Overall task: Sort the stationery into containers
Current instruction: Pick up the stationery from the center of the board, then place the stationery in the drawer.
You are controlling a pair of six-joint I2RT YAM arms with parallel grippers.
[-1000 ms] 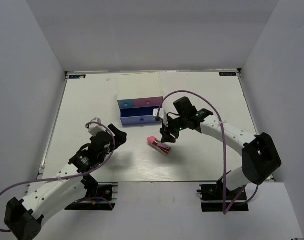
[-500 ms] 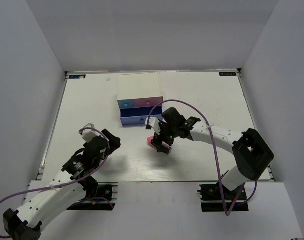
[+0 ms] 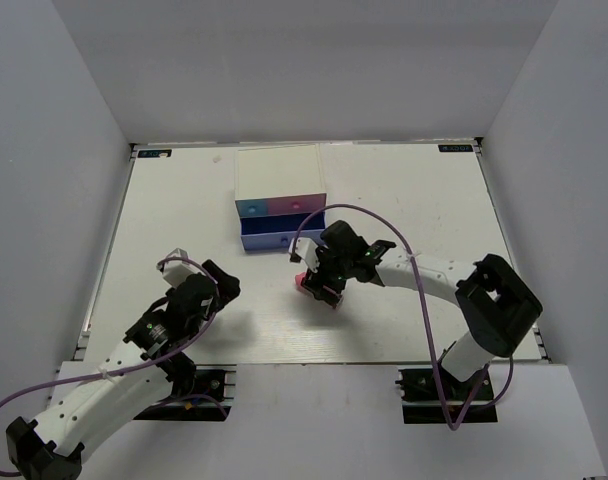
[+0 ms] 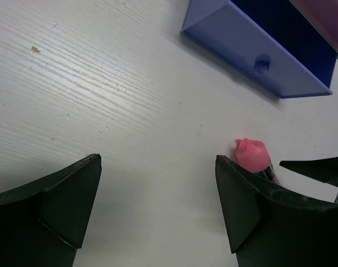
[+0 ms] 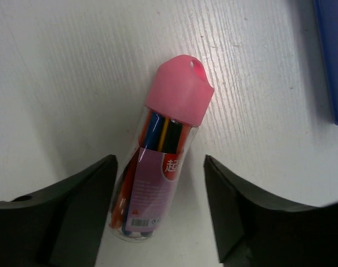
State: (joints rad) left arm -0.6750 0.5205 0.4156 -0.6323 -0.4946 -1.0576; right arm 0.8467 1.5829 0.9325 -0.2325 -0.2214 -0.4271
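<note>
Clear plastic tube with a pink cap [image 5: 163,167]: lies flat on the white table [image 3: 184,220], near the front of the cabinet, cap end toward the drawers; holds coloured pens, carries a purple label. Small white box-shaped cabinet [image 3: 277,172]: stands further back. Light blue drawer [image 3: 254,208] and pink drawer [image 3: 302,206]: side by side, shut. Darker blue drawer [image 3: 269,240] beneath them: pulled out, knob facing the tube.

Bench [image 5: 74,67]: white, matt, fine wood-grain ridges. Tube [image 5: 158,167]: clear glossy plastic w/ smooth pink plastic cap [image 5: 179,89], printed paper-like label [image 5: 155,200]. Blue drawer [image 4: 252,44]: smooth plastic, slight sheen. Right pincer fingers [image 5: 63,211]: black, matt.
</note>
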